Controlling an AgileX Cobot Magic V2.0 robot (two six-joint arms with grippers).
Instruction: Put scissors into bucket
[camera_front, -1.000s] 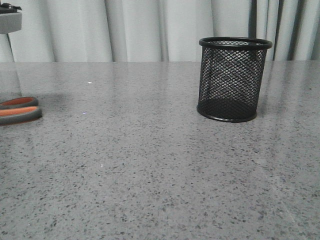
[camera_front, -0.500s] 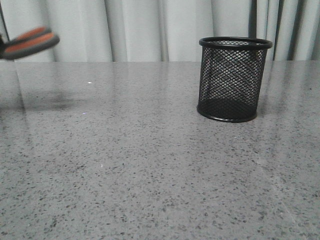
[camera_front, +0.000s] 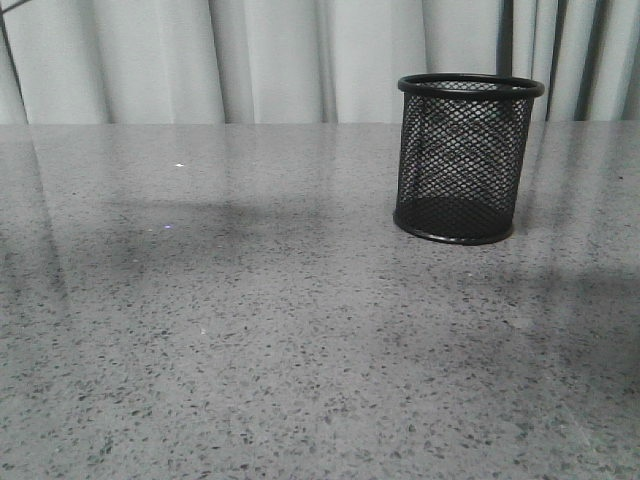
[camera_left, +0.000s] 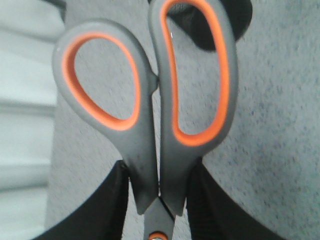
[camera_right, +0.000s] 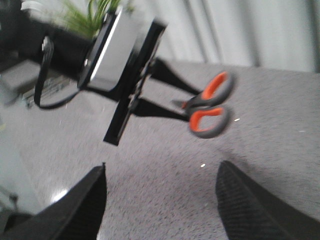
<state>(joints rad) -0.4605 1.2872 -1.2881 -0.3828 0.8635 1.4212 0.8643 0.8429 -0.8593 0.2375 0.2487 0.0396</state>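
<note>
The black wire-mesh bucket (camera_front: 470, 160) stands upright and empty at the back right of the table. The scissors (camera_left: 150, 125), grey handles lined orange, are clamped just below the loops by my left gripper (camera_left: 159, 185), handle loops pointing away from the wrist. The blades are hidden. A dark shape (camera_left: 240, 25) behind the loops may be the bucket. In the right wrist view the left gripper (camera_right: 175, 107) holds the scissors (camera_right: 207, 105) in the air above the table. My right gripper (camera_right: 160, 185) is open and empty above the table. Neither gripper nor the scissors shows in the front view.
The grey speckled table (camera_front: 250, 330) runs back to pale curtains (camera_front: 280, 60). Soft shadows lie at its left middle and right front. A green plant (camera_right: 90, 15) and dark equipment stand beyond the table's left side in the right wrist view.
The scissors rose from the table at the left edge of the front view, upward and out of that view. New shadows have appeared on the table.
</note>
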